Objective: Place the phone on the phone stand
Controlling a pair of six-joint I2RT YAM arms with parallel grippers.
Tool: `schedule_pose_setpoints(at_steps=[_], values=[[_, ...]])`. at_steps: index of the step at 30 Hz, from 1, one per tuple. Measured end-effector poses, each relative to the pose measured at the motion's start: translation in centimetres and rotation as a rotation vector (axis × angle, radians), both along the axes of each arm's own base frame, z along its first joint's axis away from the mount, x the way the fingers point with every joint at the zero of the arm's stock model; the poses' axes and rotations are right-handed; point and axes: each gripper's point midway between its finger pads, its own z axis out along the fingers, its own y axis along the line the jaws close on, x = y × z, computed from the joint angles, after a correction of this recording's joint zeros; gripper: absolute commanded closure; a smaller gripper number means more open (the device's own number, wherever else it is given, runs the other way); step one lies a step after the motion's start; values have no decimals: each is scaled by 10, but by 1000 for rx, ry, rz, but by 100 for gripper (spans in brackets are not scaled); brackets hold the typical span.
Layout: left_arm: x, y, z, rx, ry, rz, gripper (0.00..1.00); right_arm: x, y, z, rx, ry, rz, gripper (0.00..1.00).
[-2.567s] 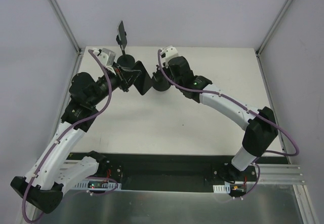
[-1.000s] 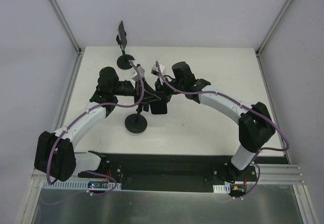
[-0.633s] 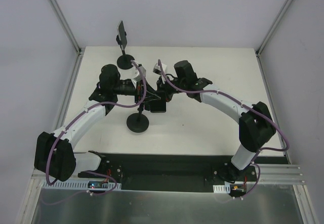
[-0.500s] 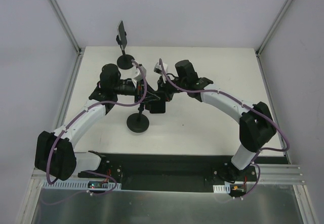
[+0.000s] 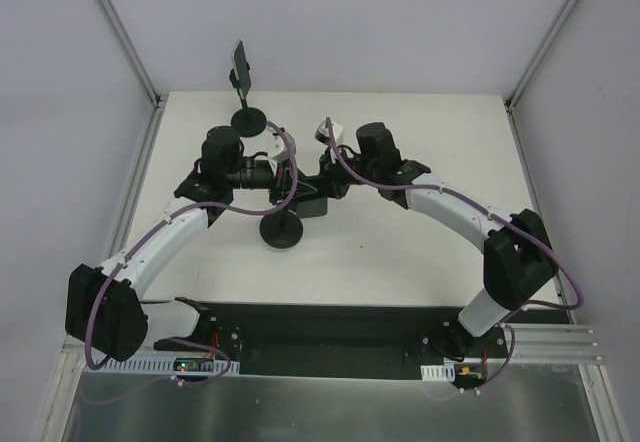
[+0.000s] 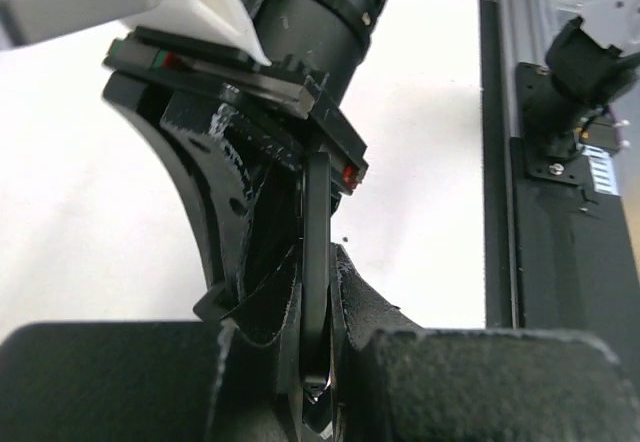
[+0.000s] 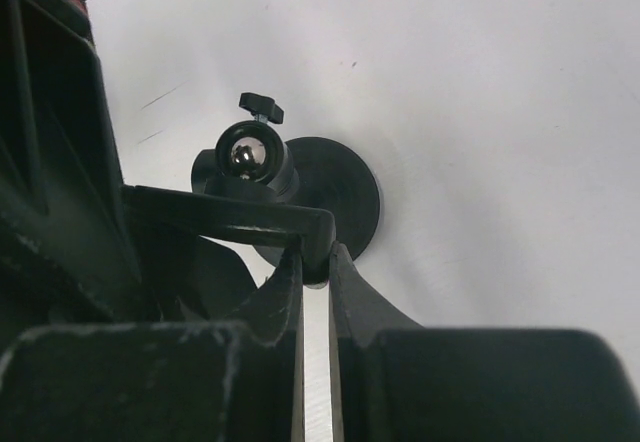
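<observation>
Just behind the stand [image 5: 281,230], mid-surface [image 5: 430,142], both arms meet on the phone [image 5: 312,205].

- left gripper [image 5: 296,194]: clamped on the phone's thin edge, as its wrist view shows.
- right gripper [image 5: 323,186]: pinched on a corner of the same slab.
- The phone is off the surface, carried between the two, and already joined to the stand, which moves along with it.

Step in hand (judgement): moving the phone and stand together.

To do it well:
- Two hard grips on one rigid slab will fight each other. Either move both arms as one, or let one carry while the other only steadies.
- Bring the round base [image 7: 340,197] down flat so the stand does not tip.
- Let go only once the stand sits.

Views:
- Overhead gives the layout. It alone shows a second stand [image 5: 242,87] far behind the first, with a flat plate [image 5: 240,62] on top. The wrists hide most of the phone there, so neither grip can be read from above.
- Only the right wrist view shows the shiny ball head and its small knob [image 7: 262,108], beyond the phone's edge. How phone and head are joined I cannot tell.
- Only the left wrist view shows the phone edge-on, running from its own fingers [image 6: 375,307] up to the right gripper. The stand is out of frame there.
</observation>
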Motion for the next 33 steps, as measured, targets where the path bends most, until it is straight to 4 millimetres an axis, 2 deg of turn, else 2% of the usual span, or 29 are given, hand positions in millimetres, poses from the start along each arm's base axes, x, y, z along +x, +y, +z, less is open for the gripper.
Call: schedule_pose_setpoints(at_steps=[5,10,11,18,23,24,27,29,31,33], values=[[20,9,-1,63,-66,167,100,16,-8,7,6,-50,-116,100],[54,26,-7,114,-90,408,100,38,-11,10,-12,-95,-323,100],[63,34,-10,135,-111,493,100,41,-11,9,-29,-107,-377,99],[69,36,-26,178,-138,643,100,34,-17,0,-148,-177,-745,100],[70,36,-18,120,-120,695,100,30,-21,14,-172,-277,-907,100],[70,36,-16,104,-121,700,100,29,-22,17,-170,-290,-924,95],[71,35,-17,81,-110,712,100,26,-20,21,-164,-305,-941,60],[90,50,-23,100,-112,826,100,14,-7,31,-115,-298,-911,54],[111,73,-31,129,-125,948,100,-5,9,48,-51,-300,-862,43],[125,98,-30,146,-142,1064,100,-20,17,67,16,-308,-832,40]])
